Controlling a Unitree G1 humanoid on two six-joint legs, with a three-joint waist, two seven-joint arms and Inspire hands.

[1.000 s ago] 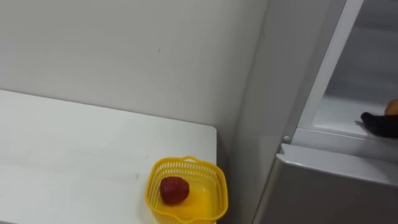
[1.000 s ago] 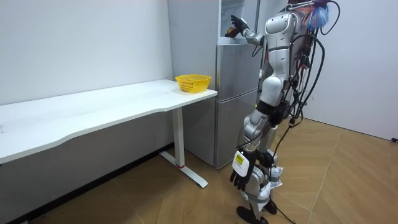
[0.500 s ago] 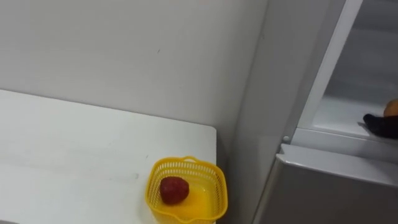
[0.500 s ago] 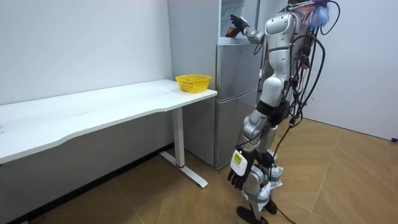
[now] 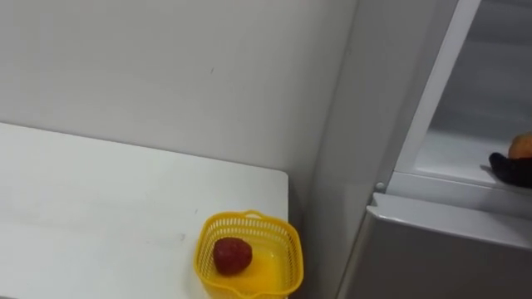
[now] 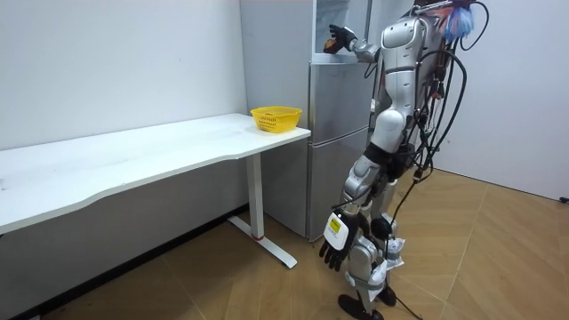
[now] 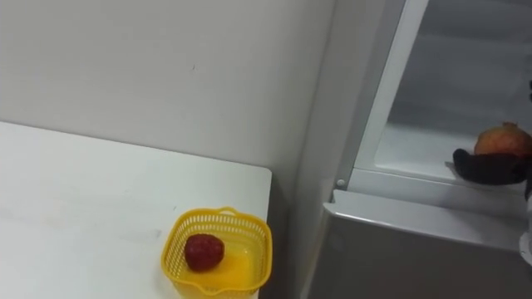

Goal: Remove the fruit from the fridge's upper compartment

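The right hand is running off the right edge beneath the fruit; whether it is gripping the fruit cannot be told. The bottom edge is cutting the basket's near rim. What the red thing lying inside is cannot be told.

Eye views share basket and fridge; room view stands off.

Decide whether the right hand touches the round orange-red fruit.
Touching: in the right eye view the round orange-red fruit rests directly on the right hand.
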